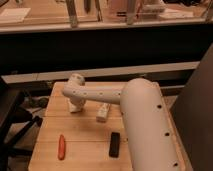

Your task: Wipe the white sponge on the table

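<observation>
A white sponge [103, 112] lies on the wooden table [85, 135], near its middle. My white arm reaches in from the lower right across the table to the far left. My gripper [75, 106] points down at the table's far left part, just left of the sponge and a little apart from it.
An orange-red elongated object [61, 146] lies near the front left of the table. A black rectangular object [114, 144] lies in front of the sponge. A dark chair [12, 117] stands to the left. A dark counter wall [100, 45] runs behind the table.
</observation>
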### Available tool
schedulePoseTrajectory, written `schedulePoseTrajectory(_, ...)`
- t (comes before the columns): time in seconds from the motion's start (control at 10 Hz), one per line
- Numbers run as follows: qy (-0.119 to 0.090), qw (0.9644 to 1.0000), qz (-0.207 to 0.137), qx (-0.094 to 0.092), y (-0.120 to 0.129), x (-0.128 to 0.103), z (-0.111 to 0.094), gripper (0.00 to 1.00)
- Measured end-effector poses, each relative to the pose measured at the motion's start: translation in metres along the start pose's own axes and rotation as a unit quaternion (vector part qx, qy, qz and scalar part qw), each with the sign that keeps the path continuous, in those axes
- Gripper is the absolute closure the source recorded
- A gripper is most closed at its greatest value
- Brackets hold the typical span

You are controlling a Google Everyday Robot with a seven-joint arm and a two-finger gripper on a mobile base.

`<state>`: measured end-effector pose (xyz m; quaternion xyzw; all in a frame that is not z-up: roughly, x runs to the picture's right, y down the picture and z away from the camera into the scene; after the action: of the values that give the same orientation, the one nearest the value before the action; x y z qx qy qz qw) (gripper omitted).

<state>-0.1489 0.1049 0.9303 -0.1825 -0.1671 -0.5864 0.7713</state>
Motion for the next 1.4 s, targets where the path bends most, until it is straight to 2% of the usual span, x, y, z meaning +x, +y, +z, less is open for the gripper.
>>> schedulePoseTrajectory(0.4, 0.0, 1.0, 0.0, 0.0, 0.0, 0.0, 0.0, 0.98)
schedulePoseTrajectory(0.7, 0.002, 1.0, -0.003, -0.001, -0.001, 0.0, -0.002, 0.78)
schedulePoseTrajectory(0.8, 0.006, 0.9998, -0.014, -0.008, -0.003, 0.002, -0.008, 0.77)
schedulePoseTrajectory(0.9, 0.014, 0.9995, -0.027, -0.006, -0.012, 0.005, -0.018, 0.77)
schedulePoseTrajectory(1.0, 0.019, 0.9991, -0.037, -0.007, -0.018, 0.006, -0.026, 0.72)
schedulePoseTrajectory(1.2, 0.029, 0.9982, -0.052, -0.008, -0.024, 0.011, -0.037, 0.5)
schedulePoseTrajectory(1.3, 0.03, 0.998, -0.056, -0.008, -0.026, 0.011, -0.038, 0.45)
schedulePoseTrajectory(1.4, 0.032, 0.9974, -0.065, -0.003, -0.032, 0.011, -0.039, 0.33)
